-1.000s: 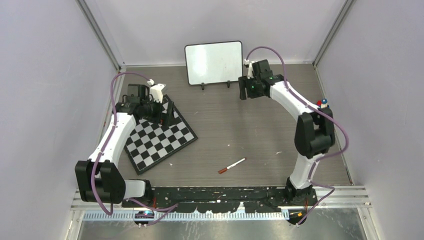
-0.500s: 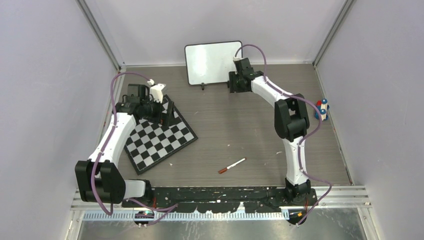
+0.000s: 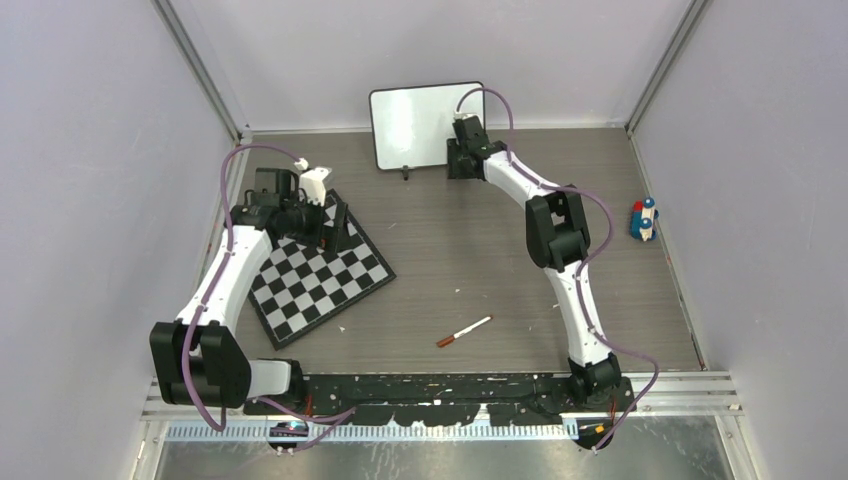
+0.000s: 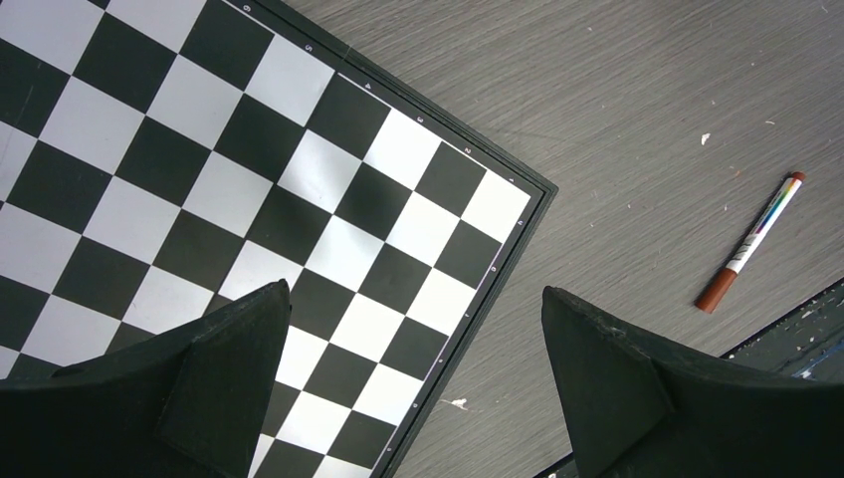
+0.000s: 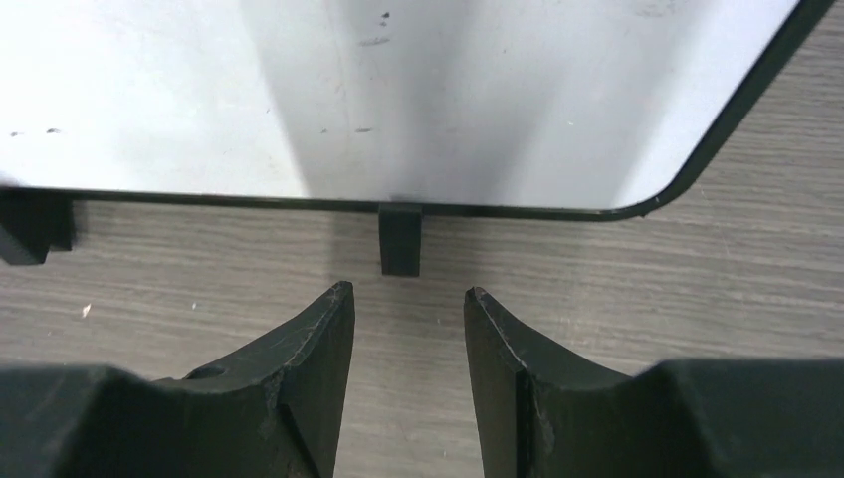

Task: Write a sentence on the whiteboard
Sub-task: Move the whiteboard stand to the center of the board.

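1. Where the table [image 3: 450, 260] meets the far wall, the whiteboard [image 3: 427, 125] stands upright on its black feet, its face white with a few tiny dark specks in the right wrist view
2. The right arm reaches far across the table, and the right gripper [image 5: 408, 294] sits low by the board's bottom right corner; its fingers stand a narrow gap apart with nothing between them, and one foot [image 5: 400, 239] lies just beyond that gap
3. The left gripper [image 4: 411, 294] hovers over the checkerboard [image 4: 199, 199] at the left, its fingers spread wide and empty
4. A marker [image 3: 464, 331] with a red-brown cap lies flat on the table towards the near edge, well apart from both grippers
5. A small blue, red and white object [image 3: 643, 219] sits by the right wall
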Action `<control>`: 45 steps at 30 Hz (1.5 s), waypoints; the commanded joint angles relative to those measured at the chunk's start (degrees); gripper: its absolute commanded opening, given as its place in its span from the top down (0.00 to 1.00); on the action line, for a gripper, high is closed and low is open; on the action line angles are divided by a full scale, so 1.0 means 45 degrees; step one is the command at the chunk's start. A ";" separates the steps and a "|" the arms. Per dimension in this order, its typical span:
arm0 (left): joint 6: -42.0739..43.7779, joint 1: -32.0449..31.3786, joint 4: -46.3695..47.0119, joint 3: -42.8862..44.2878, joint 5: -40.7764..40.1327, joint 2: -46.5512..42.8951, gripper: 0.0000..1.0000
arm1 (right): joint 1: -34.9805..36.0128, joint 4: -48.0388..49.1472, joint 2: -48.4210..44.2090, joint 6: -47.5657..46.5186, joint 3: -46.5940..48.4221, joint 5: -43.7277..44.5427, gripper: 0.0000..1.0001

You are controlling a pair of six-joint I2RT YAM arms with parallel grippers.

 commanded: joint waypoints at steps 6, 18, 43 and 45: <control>-0.0086 0.0003 0.0404 0.0105 0.0239 -0.0262 0.00 | 0.0034 0.0508 0.0874 -0.0230 0.1611 0.0681 0.56; -0.0095 0.0002 0.0326 0.0147 0.0200 -0.0257 0.00 | 0.0013 0.0731 0.1592 -0.0940 0.2693 0.0808 0.67; 0.0033 0.0022 -0.0205 0.0317 0.0517 -0.0835 0.00 | -0.0029 0.1860 -0.6146 -0.1457 -0.8469 -0.0699 1.00; 0.0125 0.0027 -0.0397 0.0409 0.0651 -0.0964 0.00 | -0.0018 0.1941 -0.6765 -0.1545 -0.9443 -0.0882 1.00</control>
